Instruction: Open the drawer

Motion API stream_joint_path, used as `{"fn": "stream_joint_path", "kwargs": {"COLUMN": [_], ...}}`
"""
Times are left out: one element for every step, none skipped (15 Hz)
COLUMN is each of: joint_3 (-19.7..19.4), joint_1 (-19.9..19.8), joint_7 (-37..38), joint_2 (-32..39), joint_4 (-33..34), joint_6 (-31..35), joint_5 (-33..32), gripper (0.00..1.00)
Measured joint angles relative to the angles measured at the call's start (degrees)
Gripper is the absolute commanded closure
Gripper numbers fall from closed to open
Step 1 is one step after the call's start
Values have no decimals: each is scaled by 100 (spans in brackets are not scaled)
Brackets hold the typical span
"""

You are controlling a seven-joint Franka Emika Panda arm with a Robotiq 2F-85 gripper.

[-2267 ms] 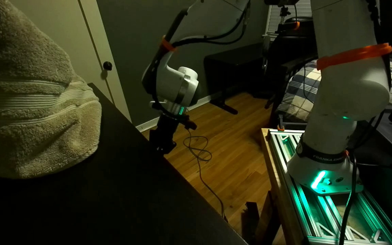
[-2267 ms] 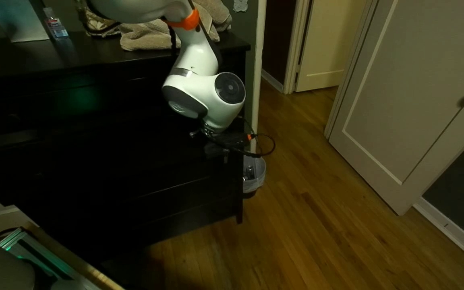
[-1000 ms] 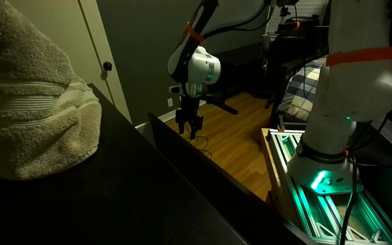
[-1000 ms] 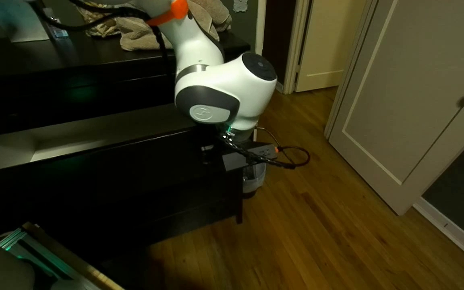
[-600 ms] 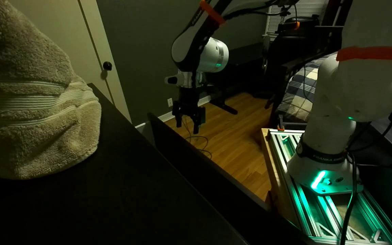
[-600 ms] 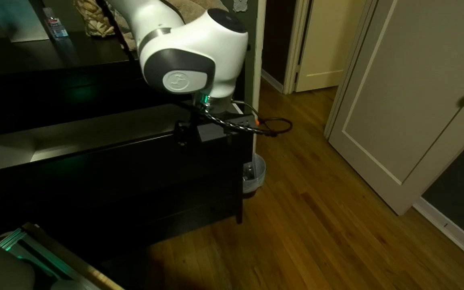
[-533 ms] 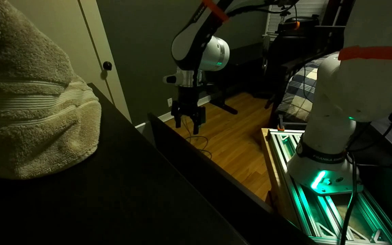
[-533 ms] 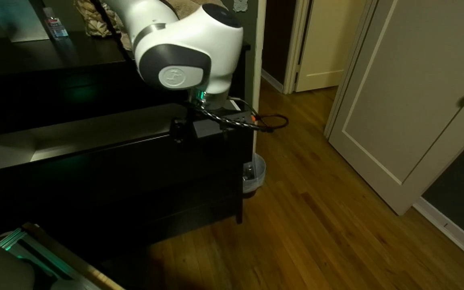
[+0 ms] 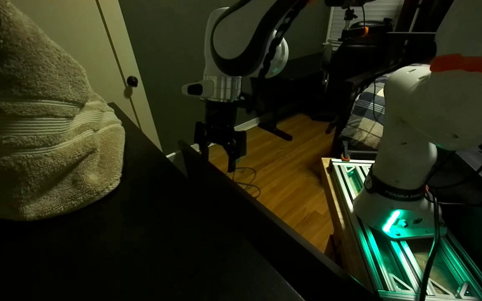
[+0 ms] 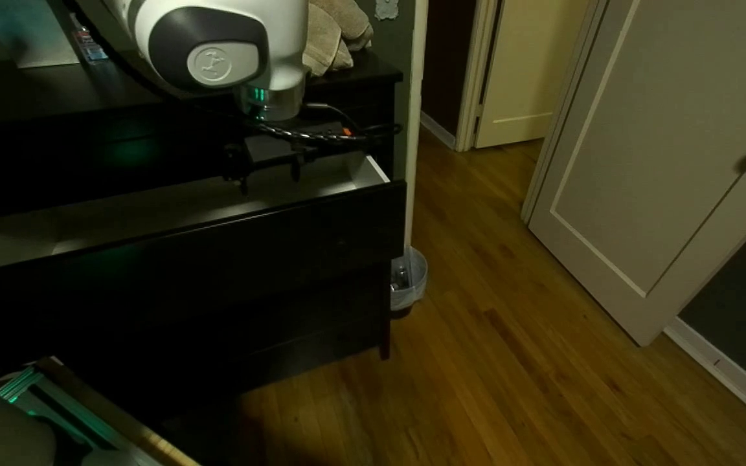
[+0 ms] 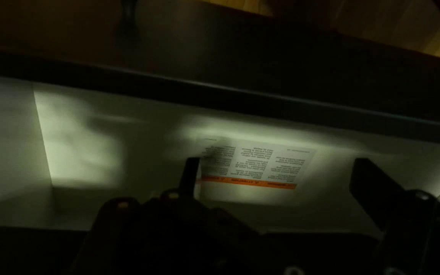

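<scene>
The drawer [image 10: 308, 236], black-fronted with a pale inside, stands pulled out of a dark dresser in both exterior views. Its front panel [image 9: 262, 217] runs parallel to the dresser's edge. From above, the wrist view shows the drawer's dark front rim [image 11: 204, 91], a dark knob [image 11: 129, 15] on the outside and a printed label with an orange stripe [image 11: 250, 183] inside. My gripper [image 10: 269, 185] hangs fingers-down over the drawer's inside, behind the front panel. Its jaws are wide apart with nothing between them. Whether the fingertips reach below the rim, I cannot tell.
A beige towel [image 9: 57, 125] and a small bottle [image 10: 90, 44] stand on the dresser top. The arm's base [image 9: 396, 217] sits on a metal-railed stand opposite. A waste bin [image 10: 410, 285] is beside the dresser, and a white door [image 10: 645, 162] is farther off.
The drawer came farther out of the dresser. My gripper then left its front, opened, rose and moved back toward the dresser, over the drawer. Over the last half second it dipped slightly.
</scene>
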Motion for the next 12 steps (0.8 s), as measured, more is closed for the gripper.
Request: {"fn": "stream_joint_path", "kwargs": {"joint_3": [5,7,7,9,10,10,12,17,26,29,29,29], "joint_1": [63,121,173,219,263,303,338,368,389,407,420,426], "joint_7": [165,317,473,644,850,1074,1299,1515,1716,1771,1786,1792], "joint_2": [-106,-213,-314,-409,-505,-600,-701,-805,-921,-1044,-1164,-1252], "joint_4": [2,4,6,7,9,10,10,9,8,8,4,-5], "joint_6": [0,0,-4,-16,-23,-46,-88,-93,-89,-94,-107,-127], "joint_5": [0,0,0,0,0,-3,-5,-15,-87,-255,-367,-417], "gripper": [0,0,0,0,0,0,0,0,0,0,0,0]}}
